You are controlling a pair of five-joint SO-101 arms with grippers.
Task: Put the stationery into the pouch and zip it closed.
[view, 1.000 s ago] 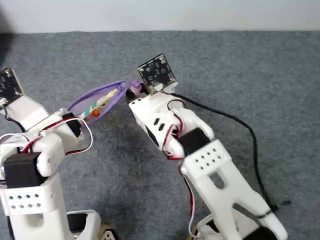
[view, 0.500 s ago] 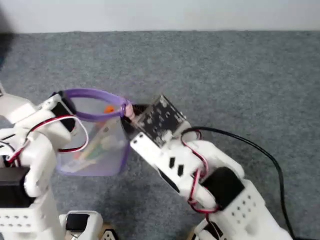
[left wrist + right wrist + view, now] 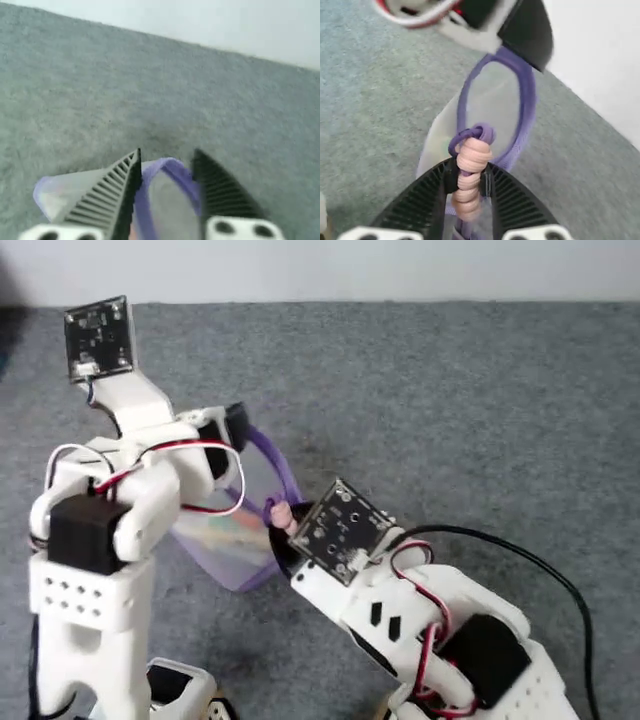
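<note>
grey mat [image 3: 480, 390] runs wide and bare toward the pale wall, so there's plenty of room out there. nearer in it's tight: left arm [image 3: 110, 540] and right arm [image 3: 430, 620] stand close, with the pouch [image 3: 235, 545] slung between them. left gripper [image 3: 165, 156] has its jaws opening on the purple rim at one end. right gripper [image 3: 467, 175] is clamped tight on the pink zip pull [image 3: 469, 162] at the other. coloured stationery [image 3: 222, 530] shows through the clear wall, so loading looks done. the mouth gapes in a loop, so the zipping is all to come. a black cable [image 3: 480, 533] trails by the right arm, a possible snag.
</note>
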